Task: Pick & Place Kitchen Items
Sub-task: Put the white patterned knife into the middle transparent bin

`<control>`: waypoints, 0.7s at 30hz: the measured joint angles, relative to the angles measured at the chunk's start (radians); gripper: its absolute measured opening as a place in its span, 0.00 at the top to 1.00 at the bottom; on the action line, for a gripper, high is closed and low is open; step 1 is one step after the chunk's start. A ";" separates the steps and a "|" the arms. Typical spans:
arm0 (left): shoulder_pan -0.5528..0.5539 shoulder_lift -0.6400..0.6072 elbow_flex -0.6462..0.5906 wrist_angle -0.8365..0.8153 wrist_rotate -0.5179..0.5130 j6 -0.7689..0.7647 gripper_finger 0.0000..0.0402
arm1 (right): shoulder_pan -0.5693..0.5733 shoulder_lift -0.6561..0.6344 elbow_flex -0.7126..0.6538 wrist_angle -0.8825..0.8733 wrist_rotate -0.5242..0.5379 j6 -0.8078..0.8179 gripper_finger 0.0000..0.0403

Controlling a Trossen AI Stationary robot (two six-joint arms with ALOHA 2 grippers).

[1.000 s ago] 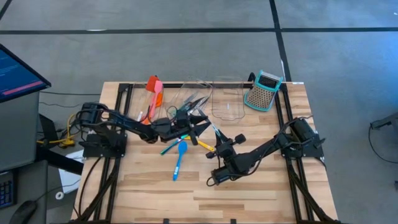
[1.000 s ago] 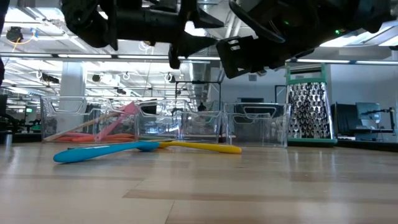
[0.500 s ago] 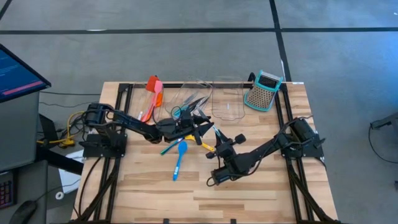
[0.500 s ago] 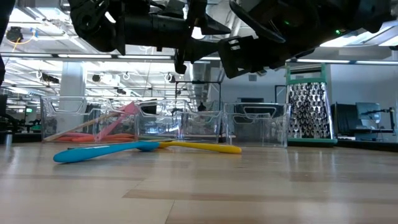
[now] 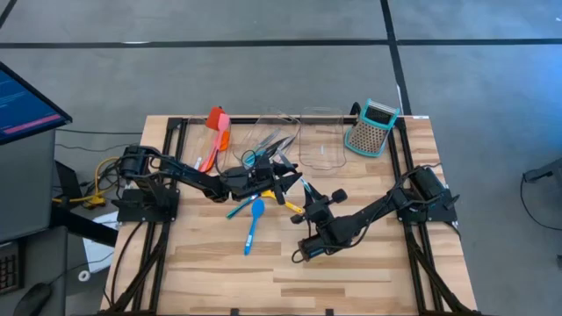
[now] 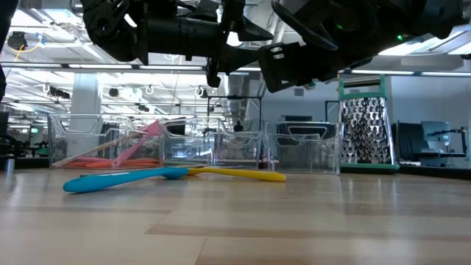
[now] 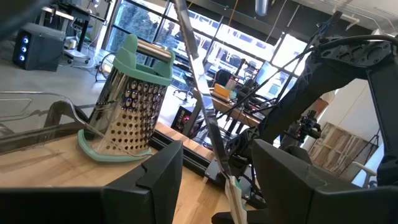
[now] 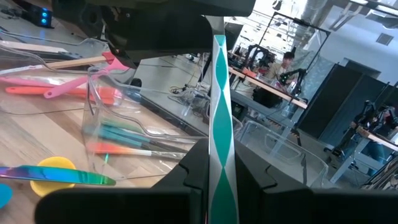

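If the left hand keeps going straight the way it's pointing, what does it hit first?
Probably the right arm, which crosses just ahead of the left hand; the box grater stands off to one side. Depth is hard to judge.

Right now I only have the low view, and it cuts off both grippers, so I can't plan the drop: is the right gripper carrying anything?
Observer: Yes. The right gripper is shut on a teal-striped utensil.
Operator: And the left one?
Observer: The left gripper is open, and a slim handle runs between its fingers.
Operator: Where are they over the table?
Observer: From above, both meet mid-table, just on the near side of the clear bins.
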 joint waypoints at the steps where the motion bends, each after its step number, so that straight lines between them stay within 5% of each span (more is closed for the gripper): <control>1: 0.000 0.000 0.000 0.000 0.000 0.000 0.54 | 0.000 0.000 0.000 0.000 0.000 0.000 0.92; 8: 0.000 0.000 0.000 0.000 0.000 0.001 0.59 | 0.000 0.000 0.000 0.000 0.000 0.000 0.92; 21: 0.019 -0.001 0.001 0.004 0.003 0.048 0.89 | -0.001 0.000 0.000 0.000 -0.004 0.000 0.92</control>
